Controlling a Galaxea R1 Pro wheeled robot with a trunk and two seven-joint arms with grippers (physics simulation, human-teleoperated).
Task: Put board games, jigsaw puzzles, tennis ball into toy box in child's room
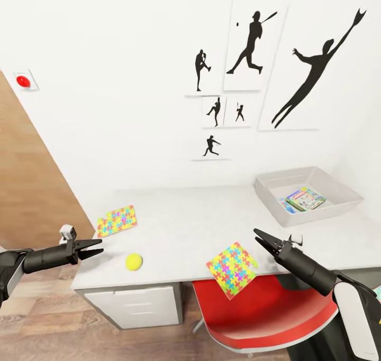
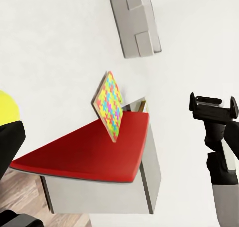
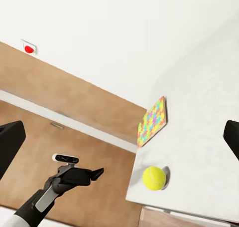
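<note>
Two jigsaw puzzles lie on the table [image 1: 180,229]. One jigsaw puzzle [image 1: 117,220] [image 3: 152,121] is flat near the left end. The other jigsaw puzzle [image 1: 232,269] [image 2: 111,106] sits tilted at the front edge, half over the red chair, with nothing holding it. The tennis ball [image 1: 134,261] [image 3: 154,177] rests near the front left corner. At the back right the toy box [image 1: 271,196] [image 2: 134,20] holds a green-pink board game [image 1: 307,198] on a blue one [image 1: 288,206]. My left gripper [image 1: 101,246] [image 3: 99,172] is open just off the table's left end. My right gripper [image 1: 256,234] [image 2: 215,105] is open beside the tilted puzzle.
A red-and-white chair [image 1: 259,313] [image 2: 89,152] is pushed under the table's front edge. Drawers [image 1: 132,303] sit under the left end. Baseball silhouette posters [image 1: 248,44] hang on the white wall. A wooden door [image 1: 26,181] stands at left.
</note>
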